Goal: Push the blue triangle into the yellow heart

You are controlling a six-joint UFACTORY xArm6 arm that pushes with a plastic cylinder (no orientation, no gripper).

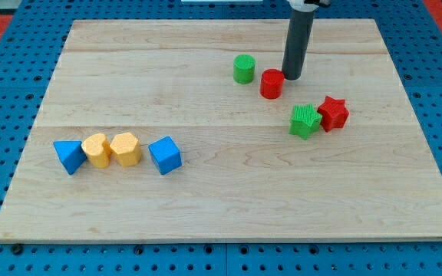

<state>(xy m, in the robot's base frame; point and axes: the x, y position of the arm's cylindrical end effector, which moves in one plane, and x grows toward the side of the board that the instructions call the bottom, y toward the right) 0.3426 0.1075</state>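
Note:
The blue triangle (69, 156) lies at the view's lower left, touching the left side of the yellow heart (96, 149). A yellow hexagon-like block (126, 149) sits against the heart's right side. A blue cube (165, 155) lies just right of that, slightly apart. My tip (291, 77) is far off at the view's upper right, just right of the red cylinder (272, 83) and close to touching it.
A green cylinder (244, 69) stands left of the red cylinder. A green star-like block (305, 120) and a red star (333, 113) lie together below my tip. The wooden board (221, 207) rests on a blue pegboard.

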